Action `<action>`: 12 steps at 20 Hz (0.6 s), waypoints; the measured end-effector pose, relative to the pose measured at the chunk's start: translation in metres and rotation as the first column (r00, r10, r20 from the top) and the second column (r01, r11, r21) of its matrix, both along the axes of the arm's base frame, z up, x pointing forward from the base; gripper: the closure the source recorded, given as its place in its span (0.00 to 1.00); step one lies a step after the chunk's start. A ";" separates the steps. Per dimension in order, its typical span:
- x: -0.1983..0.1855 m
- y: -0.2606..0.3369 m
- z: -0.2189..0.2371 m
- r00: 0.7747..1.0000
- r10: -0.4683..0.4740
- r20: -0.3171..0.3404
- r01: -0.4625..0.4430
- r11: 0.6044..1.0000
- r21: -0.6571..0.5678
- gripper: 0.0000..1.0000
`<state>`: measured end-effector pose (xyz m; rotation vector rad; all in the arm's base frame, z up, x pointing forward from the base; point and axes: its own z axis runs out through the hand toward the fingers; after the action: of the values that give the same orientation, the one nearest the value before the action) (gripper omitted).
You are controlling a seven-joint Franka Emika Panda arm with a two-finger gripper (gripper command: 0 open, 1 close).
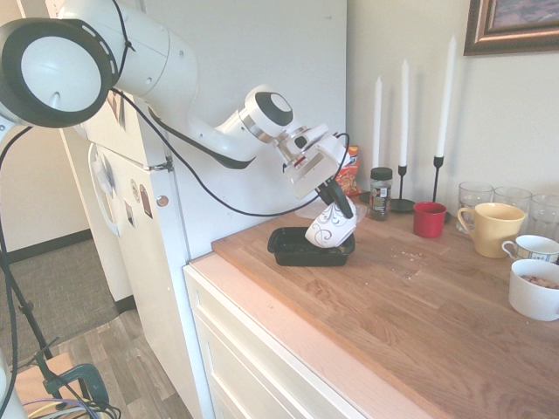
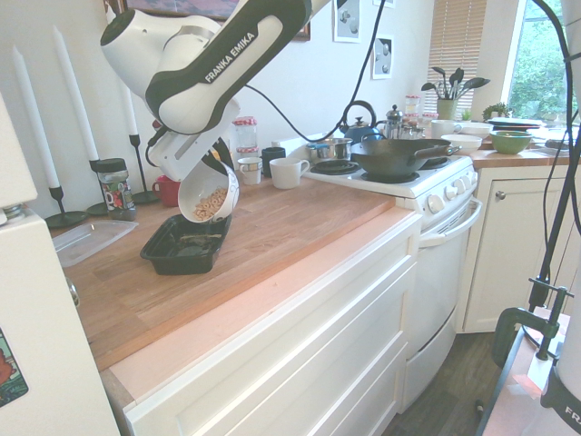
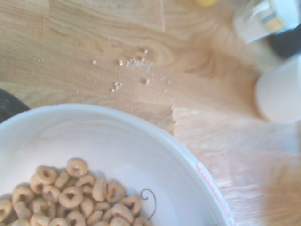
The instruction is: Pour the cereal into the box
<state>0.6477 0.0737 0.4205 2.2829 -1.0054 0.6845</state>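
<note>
Currently the gripper [image 1: 335,199] is clamped on the rim of one white patterned bowl [image 1: 331,229], tilted steeply over one black box [image 1: 293,250] at mid-frame in the first exterior view. Cereal [image 2: 210,203] sits in the bowl's low side, a heap of tan rings, too many to count; wrist view shows them against the white inside [image 3: 75,195]. Box rests on the wooden counter [image 1: 419,305]. Upper right: three white candles [image 1: 404,100], one spice jar [image 1: 380,192], one red cup [image 1: 429,219], one yellow mug [image 1: 492,228].
</note>
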 end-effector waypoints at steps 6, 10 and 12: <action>-0.010 0.020 -0.017 0.998 0.051 0.022 -0.047 0.990 -0.130 1.00; -0.013 0.029 -0.019 0.996 0.082 0.024 -0.076 0.979 -0.192 1.00; -0.014 0.031 -0.019 0.995 0.097 0.022 -0.089 0.970 -0.226 1.00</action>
<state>0.6340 0.1048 0.4019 2.1365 -0.7950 0.8326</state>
